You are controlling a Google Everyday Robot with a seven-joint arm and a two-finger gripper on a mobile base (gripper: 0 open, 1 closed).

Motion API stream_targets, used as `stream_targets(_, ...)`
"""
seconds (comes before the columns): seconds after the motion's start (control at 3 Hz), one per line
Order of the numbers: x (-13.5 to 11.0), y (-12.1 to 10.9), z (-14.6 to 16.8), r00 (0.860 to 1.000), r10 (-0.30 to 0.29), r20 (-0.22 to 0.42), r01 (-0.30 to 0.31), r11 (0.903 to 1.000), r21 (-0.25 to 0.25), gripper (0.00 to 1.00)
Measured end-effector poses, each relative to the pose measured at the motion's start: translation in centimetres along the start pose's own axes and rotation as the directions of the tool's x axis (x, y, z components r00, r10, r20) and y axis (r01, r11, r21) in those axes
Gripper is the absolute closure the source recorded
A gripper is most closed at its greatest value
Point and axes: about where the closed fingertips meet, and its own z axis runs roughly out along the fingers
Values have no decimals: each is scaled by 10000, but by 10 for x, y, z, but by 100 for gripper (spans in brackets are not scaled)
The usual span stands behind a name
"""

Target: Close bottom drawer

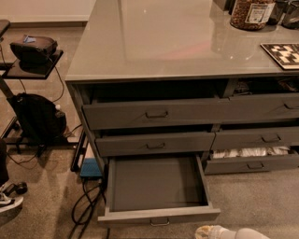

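Note:
The bottom drawer [158, 183] is a wide dark grey drawer pulled far out at the bottom left of the cabinet. Its flat grey tray is bare and its low front panel [159, 214] carries a small centre bar pull [159, 222]. My gripper [211, 231] shows as a pale tip at the bottom edge of the camera view. It sits just left of the drawer's front right corner and below it, apart from the panel. A grey arm segment [250, 234] trails to its right.
Above are two taller-fronted grey drawers [154, 113], slightly open. At the right, a low drawer [252, 158] holds white bundles. The grey countertop [177, 42] carries a jar [250, 13] and a checkered board [282, 53]. Cables [86, 205], a blue box [91, 168], a black bag [39, 116] and a stand lie at the left.

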Motion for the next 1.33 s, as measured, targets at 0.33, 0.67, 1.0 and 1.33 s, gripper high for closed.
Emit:
stream_targets(0.33, 19, -1, 18, 9996, 280, -41, -279, 9994, 216, 100)
stream_targets(0.67, 47, -7, 41, 9988, 483, -34, -481, 9972, 569, 100)
stream_targets(1.0, 69, -19, 63, 9982, 594, -85, -583, 9938, 952, 100)
stream_targets(1.33, 86, -30, 85, 9971, 760, -104, -744, 9912, 1092, 100)
